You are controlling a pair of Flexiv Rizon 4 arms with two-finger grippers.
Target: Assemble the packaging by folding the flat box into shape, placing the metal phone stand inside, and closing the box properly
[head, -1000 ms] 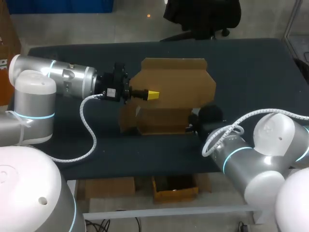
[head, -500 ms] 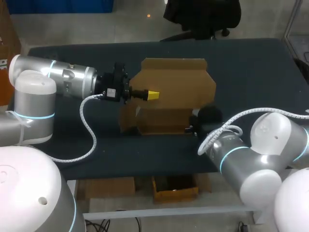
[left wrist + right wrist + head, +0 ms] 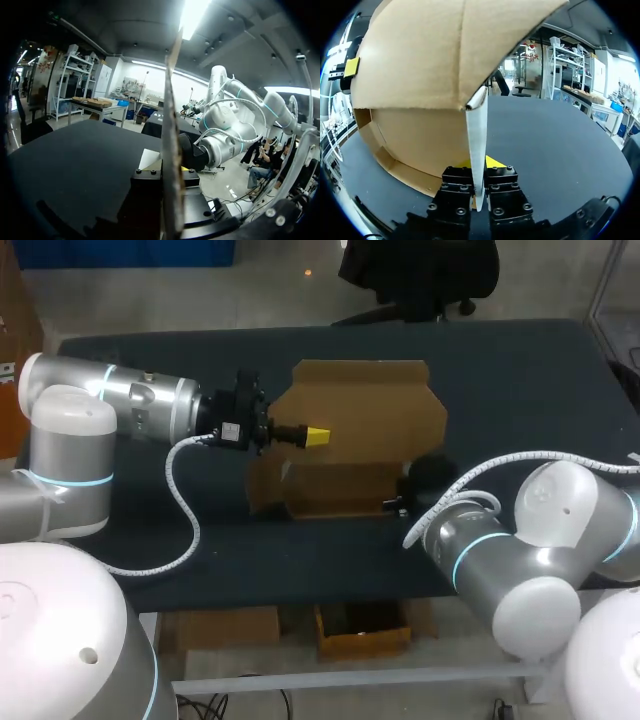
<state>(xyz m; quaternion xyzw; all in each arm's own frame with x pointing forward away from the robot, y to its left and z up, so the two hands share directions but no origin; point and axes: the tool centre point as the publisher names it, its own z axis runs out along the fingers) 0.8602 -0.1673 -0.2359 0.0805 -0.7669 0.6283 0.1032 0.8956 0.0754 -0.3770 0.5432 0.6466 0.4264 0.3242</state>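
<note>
The half-folded box (image 3: 335, 490) stands on the counter (image 3: 520, 390); my left claw (image 3: 316, 436) pinches its tall flap (image 3: 365, 405), my right claw (image 3: 479, 172) pinches a side flap (image 3: 476, 130) (seen edge-on, between both fingers)

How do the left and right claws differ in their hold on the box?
The left claw grips the box's tall upright panel, high on its left side; the right claw grips an end flap, low at the right end. In the head view the left claw's yellow tip shows, the right claw's does not. Both are shut on cardboard.
</note>
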